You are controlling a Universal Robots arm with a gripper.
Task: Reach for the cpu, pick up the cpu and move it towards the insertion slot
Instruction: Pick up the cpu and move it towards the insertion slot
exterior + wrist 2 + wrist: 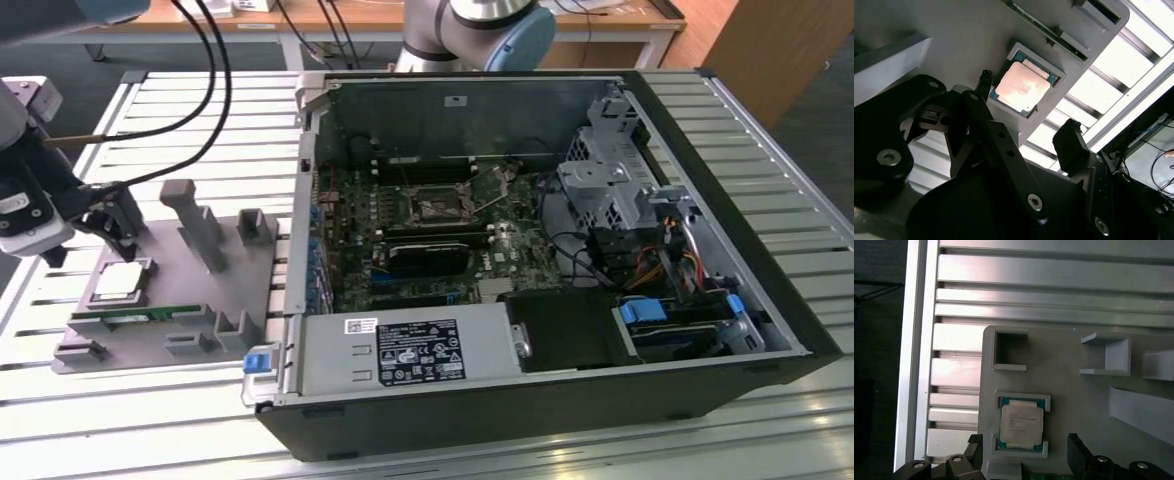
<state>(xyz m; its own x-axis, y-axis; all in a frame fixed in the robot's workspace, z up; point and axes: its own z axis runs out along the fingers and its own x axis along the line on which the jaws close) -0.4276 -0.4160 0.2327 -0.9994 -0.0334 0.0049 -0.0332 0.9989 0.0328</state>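
The cpu [1020, 424] lies flat, metal top up, in a square recess of the grey tray [187, 297], just beside a green memory stick [127, 314]. The gripper [1027, 102] hangs over it, spread wide. In both wrist views its two black fingers [1077, 449] flank the chip, one on each side, and neither touches it. The tray rests on a slatted metal table [200, 110], at the exterior view's left of an open computer case [747, 200]. The slot [438, 207] sits on the green board inside that case, well apart from the cpu.
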